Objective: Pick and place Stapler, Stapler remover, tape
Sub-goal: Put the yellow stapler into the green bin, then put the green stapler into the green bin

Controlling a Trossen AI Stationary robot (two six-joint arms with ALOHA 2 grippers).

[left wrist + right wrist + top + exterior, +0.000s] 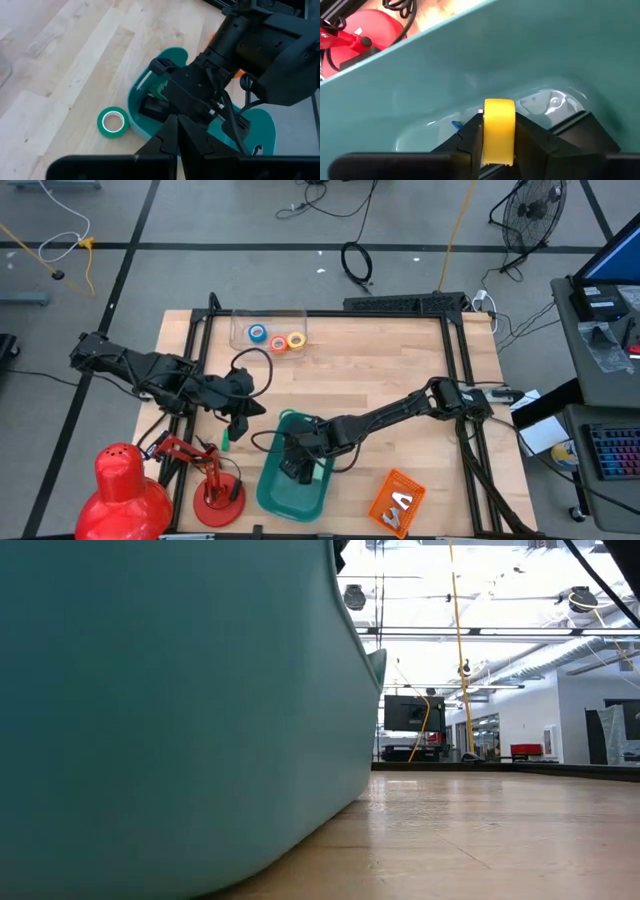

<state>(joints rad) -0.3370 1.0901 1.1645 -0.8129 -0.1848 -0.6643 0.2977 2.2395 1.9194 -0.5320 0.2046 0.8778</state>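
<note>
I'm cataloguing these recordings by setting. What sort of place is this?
Most likely a robotics lab or workshop in a large industrial hall. The wooden table stands on a bare floor strewn with cables, a floor fan stands nearby, and the low view shows high ceilings with exposed beams.

Five tape rolls: yellow roll (499, 131) between right gripper (498, 137) fingers, green roll (113, 121) ahead of left gripper (177, 135), blue roll, orange roll and second yellow roll well apart from both. One teal bin (275, 490).

Bright overhead light — blurred foreground
</note>
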